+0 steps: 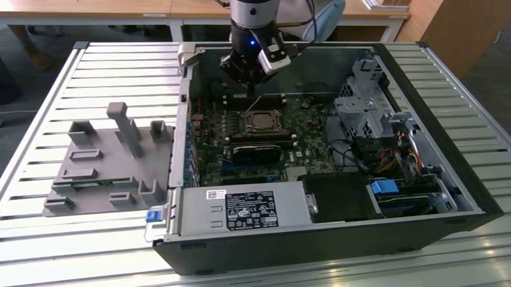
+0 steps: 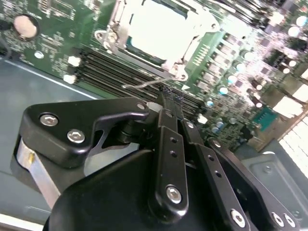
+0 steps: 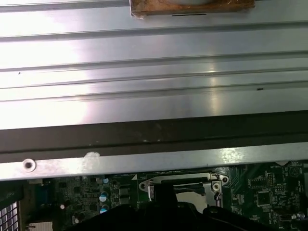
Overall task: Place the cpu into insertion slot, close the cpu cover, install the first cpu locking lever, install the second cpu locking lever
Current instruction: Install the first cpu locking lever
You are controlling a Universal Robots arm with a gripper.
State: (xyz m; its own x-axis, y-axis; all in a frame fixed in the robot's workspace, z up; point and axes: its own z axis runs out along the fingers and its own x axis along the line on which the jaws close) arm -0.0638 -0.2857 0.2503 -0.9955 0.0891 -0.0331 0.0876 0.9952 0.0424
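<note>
In the exterior view you see the tool hanging inside the open computer case, which lies on the slatted metal worktop. The tool's tip is just above the far edge of the insertion slot on the green motherboard. The cpu sits in the slot with the cpu cover lying flat around it. A grey fixture block rests on the worktop at the exterior view's left, well apart from the case.

In the second wrist view your tool is clenched: the two fingertips meet with nothing between them. They hover just beside a thin wire locking lever that stands raised from the socket's corner; you cannot tell whether they touch it. Beyond the lever the cpu shows its bright metal face inside the cpu cover, which is down over the insertion slot.

In the first wrist view the cpu cover lies on the board below the case wall, with the worktop beyond.
</note>
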